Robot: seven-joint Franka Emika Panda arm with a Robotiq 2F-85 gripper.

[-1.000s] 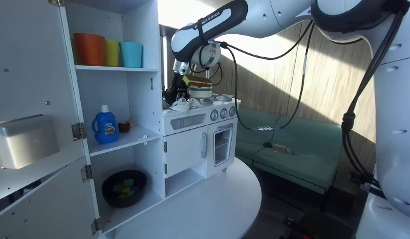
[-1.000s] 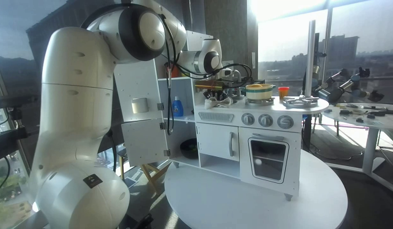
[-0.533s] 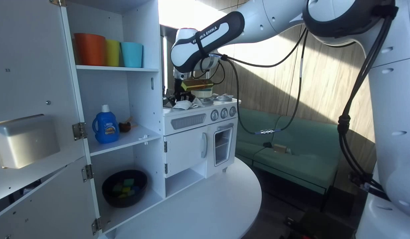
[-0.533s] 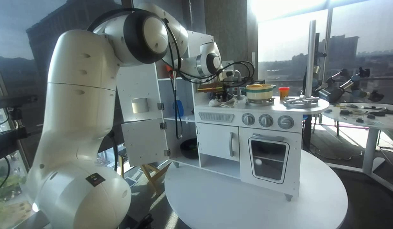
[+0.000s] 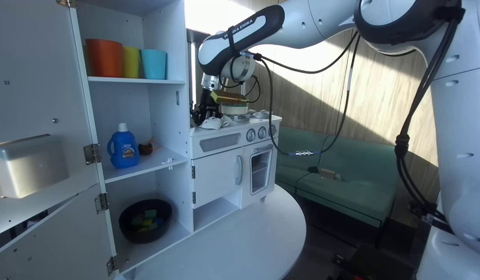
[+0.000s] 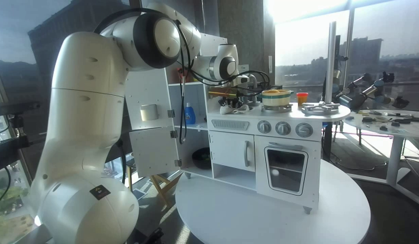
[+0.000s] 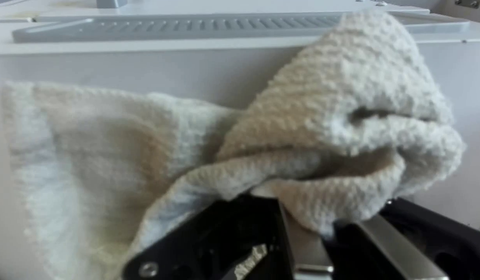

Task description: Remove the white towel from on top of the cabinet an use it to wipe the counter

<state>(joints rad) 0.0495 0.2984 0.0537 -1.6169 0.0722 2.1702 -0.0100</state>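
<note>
- Taking the towel (image 7: 352, 116) down looks done: it lies bunched on the counter (image 6: 294, 115), at the end beside the cabinet (image 5: 166, 97), near the front edge above the grille (image 6: 230, 124).
- The gripper (image 7: 323, 223) is closed on a fold of the towel. In the wrist view the cloth runs in between the fingers (image 7: 399, 245); one part heaps up beyond them, and a looser flap spreads to one side.
- Wiping is probably the step in hand, but how much of the counter is wiped cannot be told from here.
- Likely left: carrying the wipe along the counter toward the pot (image 6: 276, 99) and the cup (image 6: 302, 98), both of which stand well apart from the towel. The pot sits on a burner (image 6: 276, 108), so strokes would have to stop short of it or go around.
- The arm (image 5: 255, 33) reaches over from its base with the elbow high and the forearm sloping down to the wrist.
- The gripper points downward at a tilt, low over the counter; in both exterior views the towel partly hides its tips.
</note>
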